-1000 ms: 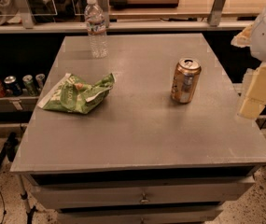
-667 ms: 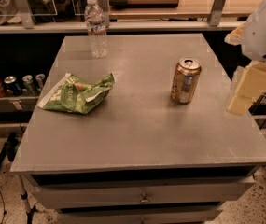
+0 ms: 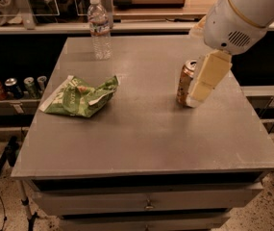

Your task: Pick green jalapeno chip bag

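Observation:
The green jalapeno chip bag (image 3: pixel 79 98) lies crumpled and flat on the left part of the grey table (image 3: pixel 146 134), with white lettering facing up. My gripper (image 3: pixel 197 94) hangs from the white arm (image 3: pixel 244 13) at the upper right. It is over the table's right part, just in front of the gold-orange soda can (image 3: pixel 185 81), and partly hides it. The gripper is well to the right of the bag and holds nothing that I can see.
A clear plastic water bottle (image 3: pixel 99 29) stands upright near the table's far left edge. Several soda cans (image 3: pixel 16 86) stand on a low shelf to the left of the table. Drawers (image 3: pixel 148 204) sit under the tabletop.
The arm and gripper have moved left, from beyond the table's right edge to over the table in front of the soda can. The bag, can and bottle have not moved.

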`<state>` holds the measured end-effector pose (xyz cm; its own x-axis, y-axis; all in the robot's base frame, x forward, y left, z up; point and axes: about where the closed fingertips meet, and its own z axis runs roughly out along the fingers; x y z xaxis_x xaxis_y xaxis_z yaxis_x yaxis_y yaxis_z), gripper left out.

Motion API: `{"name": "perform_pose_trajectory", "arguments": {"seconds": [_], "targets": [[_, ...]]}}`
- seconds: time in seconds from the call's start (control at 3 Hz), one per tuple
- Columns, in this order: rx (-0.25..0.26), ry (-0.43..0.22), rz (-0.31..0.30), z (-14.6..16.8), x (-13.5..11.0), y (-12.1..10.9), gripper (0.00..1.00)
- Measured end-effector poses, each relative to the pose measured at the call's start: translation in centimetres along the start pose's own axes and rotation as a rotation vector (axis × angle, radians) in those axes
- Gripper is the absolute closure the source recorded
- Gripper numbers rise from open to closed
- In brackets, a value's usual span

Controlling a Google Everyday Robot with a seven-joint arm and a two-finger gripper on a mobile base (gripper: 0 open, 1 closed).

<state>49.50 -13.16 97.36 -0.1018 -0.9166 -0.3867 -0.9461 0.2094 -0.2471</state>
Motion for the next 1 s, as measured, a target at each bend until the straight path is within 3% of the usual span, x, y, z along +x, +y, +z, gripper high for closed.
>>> {"name": "perform_pose_trajectory", "arguments": {"seconds": [0.33, 1.0], "targets": [[-0.033, -0.057, -0.051, 1.9, -4.0, -0.2, 0.00], [-0.114, -0.058, -0.146, 8.3, -9.5, 0.9, 0.00]]}}
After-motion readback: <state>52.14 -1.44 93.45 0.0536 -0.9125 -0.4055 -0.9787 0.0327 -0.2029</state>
